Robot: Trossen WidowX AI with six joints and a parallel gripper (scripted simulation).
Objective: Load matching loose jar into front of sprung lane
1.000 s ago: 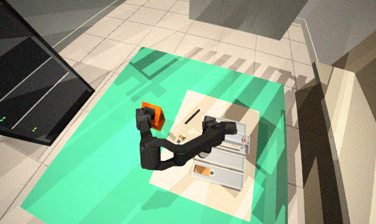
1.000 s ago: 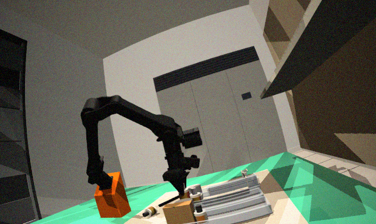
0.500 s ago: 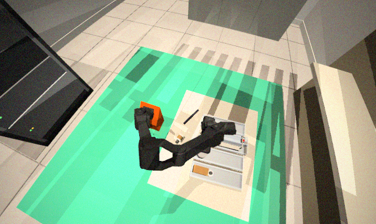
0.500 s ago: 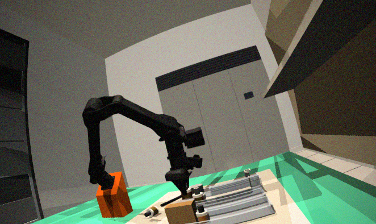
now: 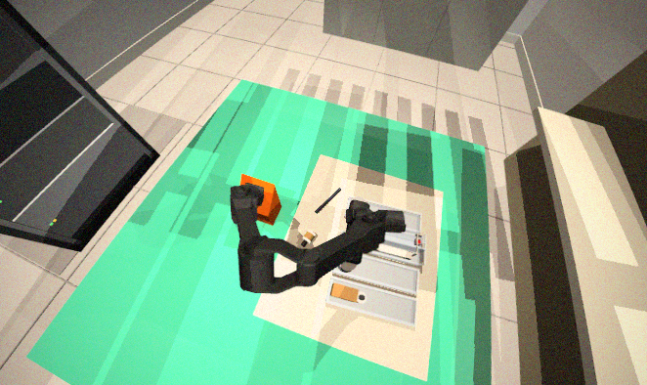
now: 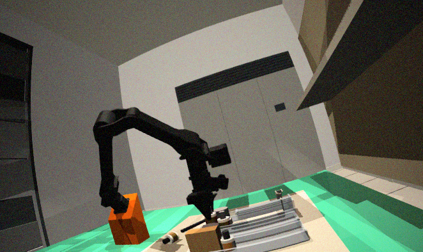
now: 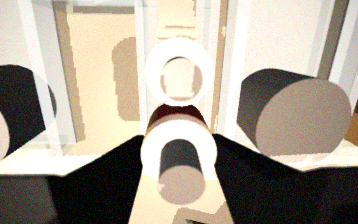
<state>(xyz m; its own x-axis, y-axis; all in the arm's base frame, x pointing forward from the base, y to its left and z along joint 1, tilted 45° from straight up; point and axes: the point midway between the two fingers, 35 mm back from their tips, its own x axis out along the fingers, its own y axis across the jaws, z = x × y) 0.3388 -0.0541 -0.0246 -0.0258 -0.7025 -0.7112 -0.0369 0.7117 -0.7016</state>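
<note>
My gripper (image 7: 177,141) (image 6: 209,217) points down and is shut on a jar with a white shoulder, narrow dark cap and dark red body (image 7: 177,114). It holds that jar upright at the front end of the sprung lane (image 7: 140,60) (image 5: 403,239), between its side walls. The lane jar (image 7: 180,77), with a white ring top and pale centre, stands directly behind in the same line; the two look touching or nearly so. A pale block (image 7: 176,17) shows behind the lane jar. The arm hides the fingers in the top view. The held jar's base and the front stop are hidden.
Jars with wide dark caps stand left (image 7: 17,107) and right (image 7: 300,115) of my fingers. A tan block (image 5: 344,293) (image 6: 202,240) and black-capped jar (image 5: 362,297) (image 6: 227,241) occupy an outer lane. A jar (image 5: 308,236) (image 6: 171,237) lies sideways near a black rod (image 5: 327,200) (image 6: 192,226).
</note>
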